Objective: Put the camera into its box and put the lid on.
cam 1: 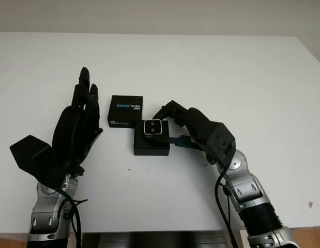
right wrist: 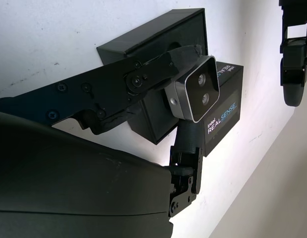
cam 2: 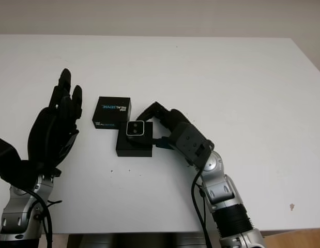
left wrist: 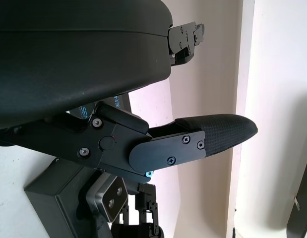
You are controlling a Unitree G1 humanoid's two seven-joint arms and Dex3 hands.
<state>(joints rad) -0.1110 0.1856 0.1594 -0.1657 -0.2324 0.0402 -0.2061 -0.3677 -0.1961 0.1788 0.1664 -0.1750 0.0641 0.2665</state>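
**Desk editor:** What's the picture?

**Photographer:** The right hand (cam 1: 161,120) pinches the small silver-faced camera (cam 1: 152,127) between its fingers, holding it over the far edge of the open black box (cam 1: 151,143), which sits on the white desk (cam 1: 227,77). The camera's two lenses face up. From the right wrist view the camera looks to be above the box's rim rather than seated inside.

**Desk editor:** And the lid?

**Photographer:** The printed lid (cam 1: 125,110) lies just beyond the box, on its far left side, touching or nearly touching it. The left hand (cam 1: 79,121) stands raised left of the box, fingers extended, holding nothing.

**Desk editor:** What could go wrong from here?

**Photographer:** My reading: the camera is over the rim, not the middle of the box. Released here, it could catch on the wall and tip out toward the lid. The fingers also straddle the box's far side, so pulling away could drag the light box across the desk or nudge the lid.
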